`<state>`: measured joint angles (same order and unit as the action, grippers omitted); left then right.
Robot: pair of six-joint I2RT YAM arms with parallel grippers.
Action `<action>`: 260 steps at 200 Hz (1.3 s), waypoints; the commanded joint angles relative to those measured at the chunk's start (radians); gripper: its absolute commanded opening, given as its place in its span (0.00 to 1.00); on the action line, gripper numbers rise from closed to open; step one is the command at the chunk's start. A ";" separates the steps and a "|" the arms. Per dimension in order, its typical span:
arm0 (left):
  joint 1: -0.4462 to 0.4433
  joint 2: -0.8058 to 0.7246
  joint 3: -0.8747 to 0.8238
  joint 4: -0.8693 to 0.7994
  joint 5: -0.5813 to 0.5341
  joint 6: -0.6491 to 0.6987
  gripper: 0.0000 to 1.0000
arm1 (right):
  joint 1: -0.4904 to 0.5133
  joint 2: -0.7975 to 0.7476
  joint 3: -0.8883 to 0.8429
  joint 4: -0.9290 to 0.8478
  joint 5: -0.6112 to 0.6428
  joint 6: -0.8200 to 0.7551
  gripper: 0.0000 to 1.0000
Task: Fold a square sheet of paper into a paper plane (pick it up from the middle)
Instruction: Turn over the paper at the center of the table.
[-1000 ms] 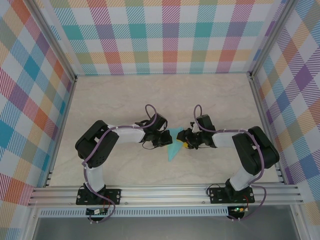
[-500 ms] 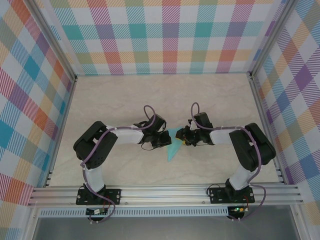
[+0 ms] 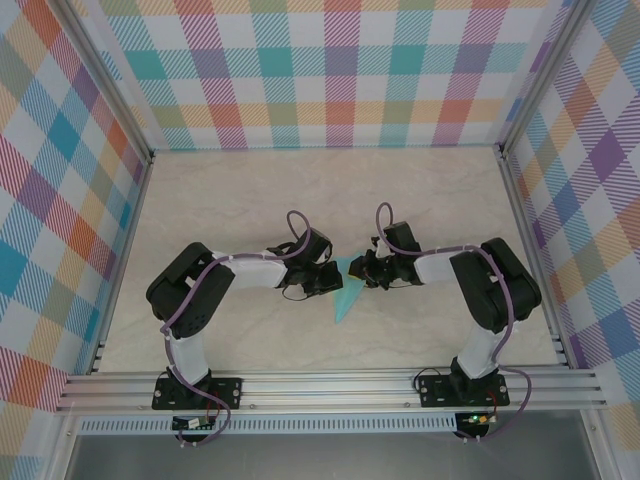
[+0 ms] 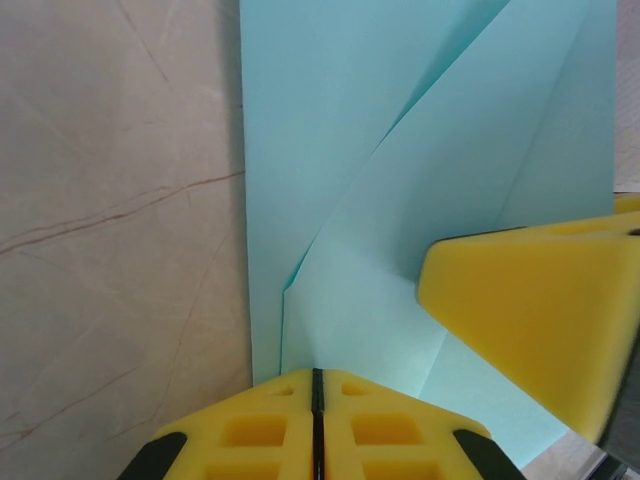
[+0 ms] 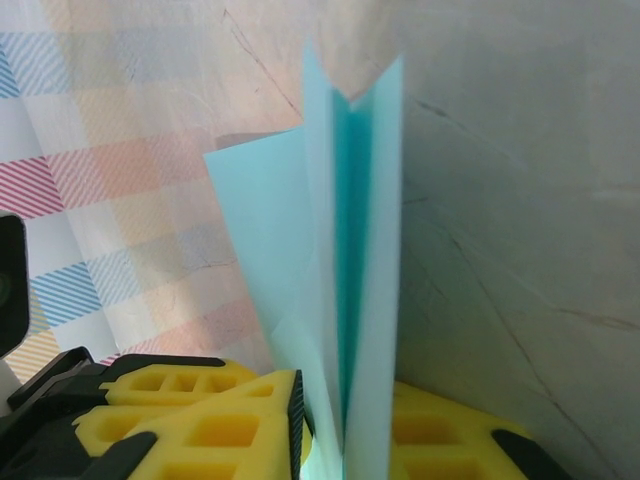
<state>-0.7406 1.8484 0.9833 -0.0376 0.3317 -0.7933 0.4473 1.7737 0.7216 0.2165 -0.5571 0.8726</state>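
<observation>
Looking down into a boxed-in cell now. Panning across a pale, marble-veined tabletop point(image 3: 250, 190), glowing under soft, even light, hardly throwing a shadow. Taking in a back wall point(image 3: 330, 70) checked in teal, pink, orange and yellow. Catching the same plaid slanting in on the left wall point(image 3: 60, 200) and the right wall point(image 3: 590, 200). Picking out aluminium posts point(image 3: 100, 78) framing the corners, and passing a ribbed aluminium rail point(image 3: 330, 385) along the near edge.

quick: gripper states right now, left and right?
Left gripper: closed, tips against the paper plane, apparently pressing on it, not pinching.
Right gripper: partly open around the paper plane, folded layers upright between its fingers.
</observation>
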 commanded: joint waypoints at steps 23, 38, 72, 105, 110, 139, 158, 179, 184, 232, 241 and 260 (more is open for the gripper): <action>0.013 -0.054 -0.032 0.023 -0.005 -0.006 0.09 | 0.012 0.037 0.041 0.006 -0.031 -0.047 0.11; 0.012 -0.083 -0.044 0.029 -0.011 -0.007 0.10 | 0.013 0.012 0.051 -0.031 -0.020 -0.066 0.07; 0.013 -0.219 -0.090 0.018 -0.086 -0.006 0.16 | 0.012 -0.112 0.103 -0.240 0.076 -0.160 0.05; 0.013 -0.364 -0.125 -0.070 -0.226 0.018 0.20 | 0.036 -0.250 0.220 -0.624 0.357 -0.298 0.07; 0.013 -0.383 -0.127 -0.089 -0.248 0.023 0.20 | 0.044 -0.264 0.246 -0.691 0.419 -0.308 0.08; 0.016 -0.477 -0.156 -0.175 -0.379 0.019 0.20 | 0.125 -0.240 0.441 -1.073 0.827 -0.320 0.09; 0.021 -0.528 -0.185 -0.205 -0.444 -0.008 0.20 | 0.176 -0.150 0.567 -1.277 1.018 -0.252 0.07; 0.026 -0.584 -0.211 -0.268 -0.524 -0.052 0.20 | 0.231 -0.050 0.644 -1.361 1.094 -0.201 0.05; 0.027 -0.596 -0.217 -0.280 -0.549 -0.060 0.20 | 0.240 -0.021 0.663 -1.377 1.097 -0.189 0.05; 0.029 -0.724 -0.273 -0.354 -0.667 -0.113 0.22 | 0.377 0.348 0.963 -1.549 1.111 -0.114 0.07; 0.029 -0.740 -0.280 -0.359 -0.671 -0.113 0.23 | 0.399 0.420 1.030 -1.570 1.102 -0.110 0.08; 0.031 -0.761 -0.288 -0.371 -0.674 -0.113 0.23 | 0.430 0.520 1.134 -1.551 1.009 -0.120 0.13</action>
<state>-0.7231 1.1202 0.7147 -0.3611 -0.2855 -0.8841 0.8368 2.2074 1.7443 -1.2476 0.5091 0.7273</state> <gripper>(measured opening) 0.225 0.095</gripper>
